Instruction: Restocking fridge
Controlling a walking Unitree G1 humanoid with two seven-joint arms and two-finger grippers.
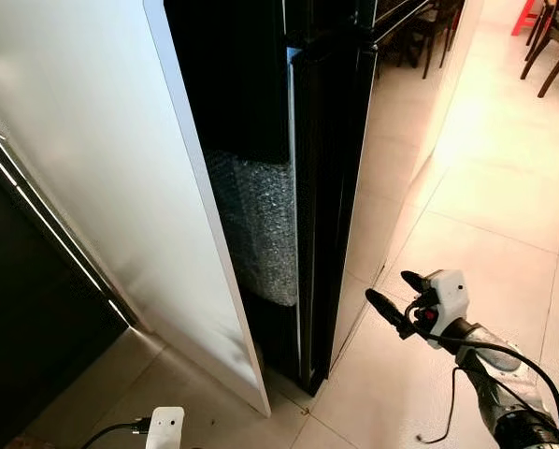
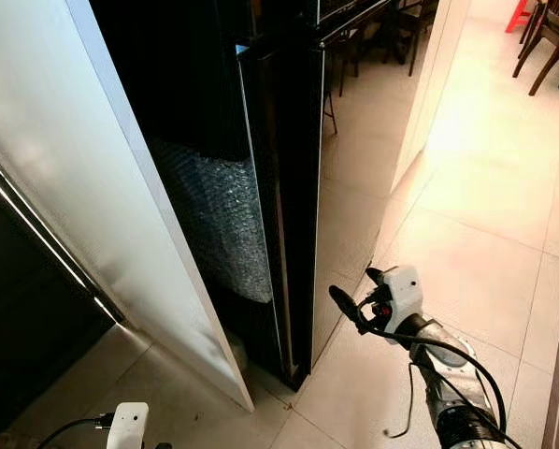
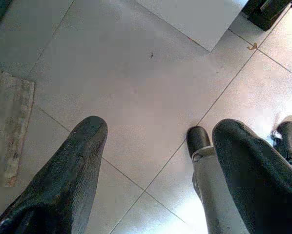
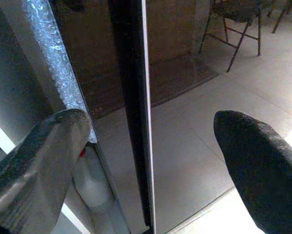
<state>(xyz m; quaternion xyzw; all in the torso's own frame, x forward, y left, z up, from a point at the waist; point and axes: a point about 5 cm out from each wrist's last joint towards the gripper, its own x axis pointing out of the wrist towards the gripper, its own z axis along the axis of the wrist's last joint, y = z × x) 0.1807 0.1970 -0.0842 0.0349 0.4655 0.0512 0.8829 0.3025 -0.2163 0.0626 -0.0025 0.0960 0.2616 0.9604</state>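
Note:
The tall black fridge (image 1: 331, 187) stands ahead with its glossy door edge toward me. Bubble wrap (image 1: 256, 224) covers part of its side, and a white panel (image 1: 102, 159) stands close on its left. My right gripper (image 1: 390, 288) hovers open low beside the door's front face, holding nothing. In the right wrist view its fingers (image 4: 48, 146) straddle the door edge (image 4: 143, 97) without touching it. A white bottle (image 4: 90, 180) with a red spot sits low in the gap behind the edge. My left gripper (image 3: 160, 126) hangs open over the floor tiles.
Wooden chairs (image 1: 551, 37) stand far right on the pale tiled floor (image 1: 485, 215). A dark cabinet (image 1: 27, 309) is at my left. A worn mat (image 3: 9, 131) lies on the floor near my left side. My own feet (image 3: 199, 139) show below the left gripper.

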